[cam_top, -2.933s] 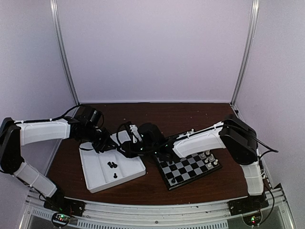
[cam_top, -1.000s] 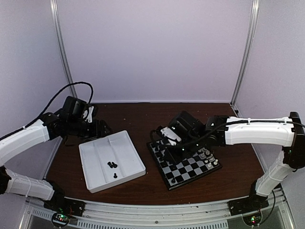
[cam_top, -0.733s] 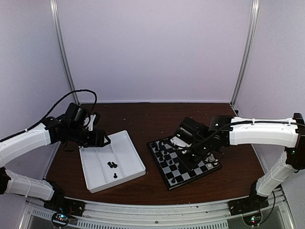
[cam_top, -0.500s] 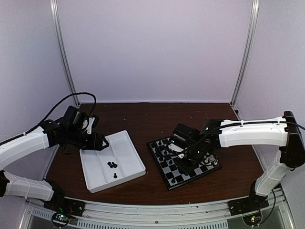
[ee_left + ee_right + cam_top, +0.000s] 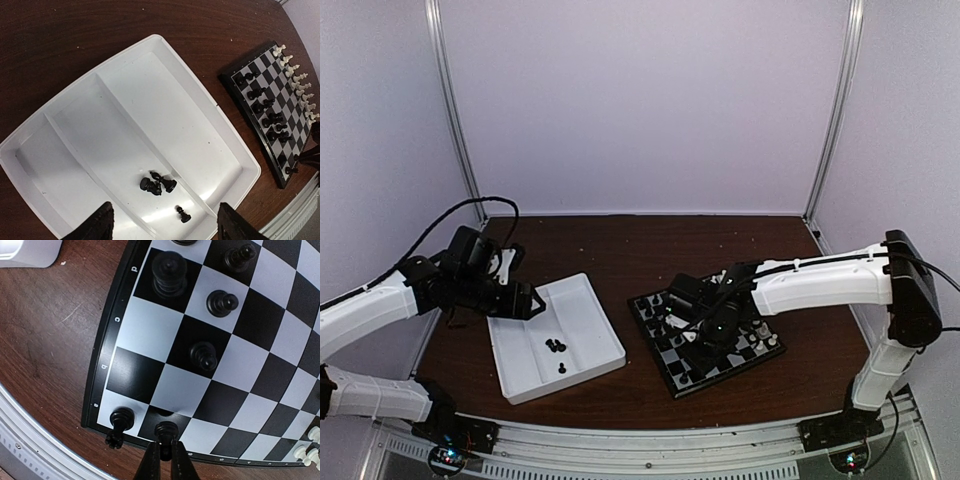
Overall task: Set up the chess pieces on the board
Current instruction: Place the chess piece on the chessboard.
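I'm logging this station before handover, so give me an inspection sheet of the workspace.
surface: dark brown table.
job's things: board with black pieces on its tray side, white pieces opposite; more black ones loose in the tray's middle compartment.
clutter: nothing seen.
grippers: left gripper open above the tray; right gripper shut on a black piece at the board's rim.
cables: black cable loops over the left arm.
surroundings: pale walls, metal posts.

Right gripper point(image 5: 163, 449) pinched shut on a black piece point(image 5: 166, 430) at the board point(image 5: 150, 335) edge, second black piece point(image 5: 121, 418) just left of jaws, more chess pieces point(image 5: 204, 356) ahead.
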{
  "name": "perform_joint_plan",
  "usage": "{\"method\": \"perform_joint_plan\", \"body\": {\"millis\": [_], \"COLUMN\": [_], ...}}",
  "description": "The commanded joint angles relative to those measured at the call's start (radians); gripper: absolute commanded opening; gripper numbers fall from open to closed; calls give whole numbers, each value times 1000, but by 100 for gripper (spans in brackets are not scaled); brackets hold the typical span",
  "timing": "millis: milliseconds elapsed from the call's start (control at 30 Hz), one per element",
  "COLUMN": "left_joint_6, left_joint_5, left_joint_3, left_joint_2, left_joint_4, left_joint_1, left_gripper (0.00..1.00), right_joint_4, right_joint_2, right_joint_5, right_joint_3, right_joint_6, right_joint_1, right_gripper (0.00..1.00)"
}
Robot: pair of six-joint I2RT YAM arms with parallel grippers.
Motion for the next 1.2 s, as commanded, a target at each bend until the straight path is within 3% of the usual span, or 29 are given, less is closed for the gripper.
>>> {"method": "perform_joint_plan", "body": {"millis": [0,1167], "left_joint_6": [20,3], "left_joint_5": [-5,3], "left_joint_3": [-13,-34], "left_joint_2": [-12,-14], "left_joint_4": [19,20], "left_joint_1": [-5,-5], "left_gripper": [71,71], "right_joint_4": [6,31], "right_joint_2": [12,89], "right_joint_5": [31,60], "right_joint_3": [36,66], "right_joint_6": [0,-40], "right_joint_1": [-5,-23], "right_gripper": [0,1]}}
